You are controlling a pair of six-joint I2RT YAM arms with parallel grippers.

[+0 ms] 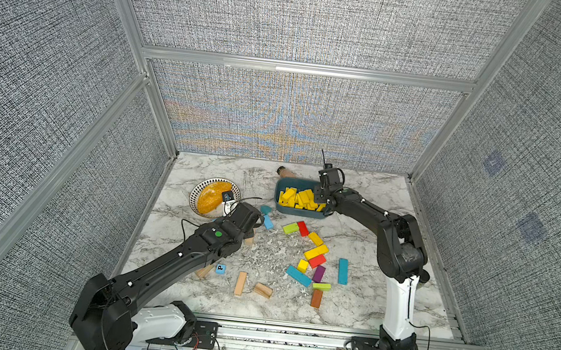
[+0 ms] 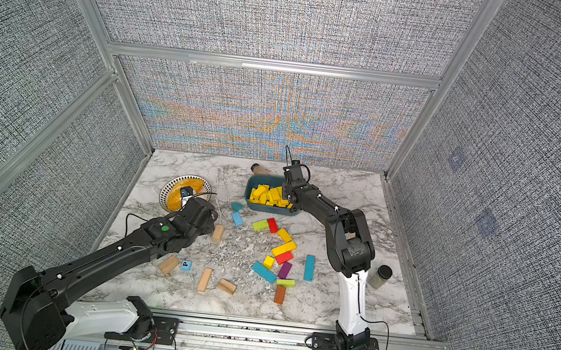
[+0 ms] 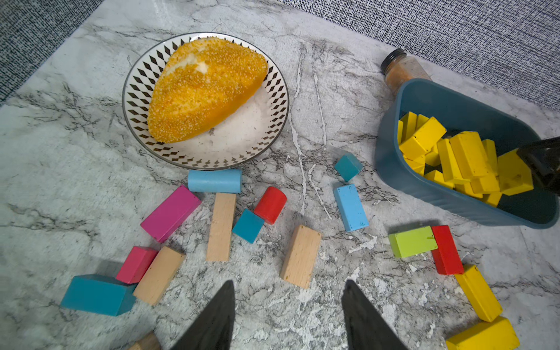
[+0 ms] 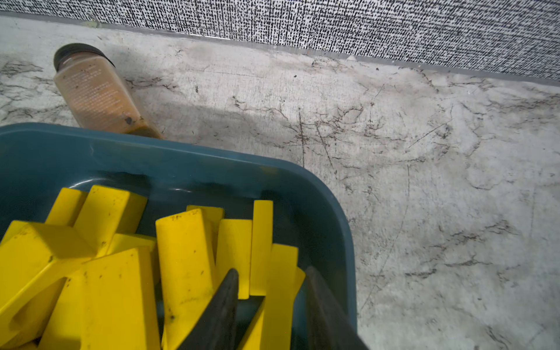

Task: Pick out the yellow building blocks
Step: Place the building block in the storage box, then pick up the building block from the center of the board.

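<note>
Right wrist, scuffed yellow blocks [image 4: 185, 257], teal tub [image 4: 181, 163]

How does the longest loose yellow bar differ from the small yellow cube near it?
The longest yellow wooden bar is elongated; the small yellow wooden cube is stubby. The bar lies alongside a red block; the cube sits by a teal bar. Both rest on the marble table, outside the blue bin.
</note>
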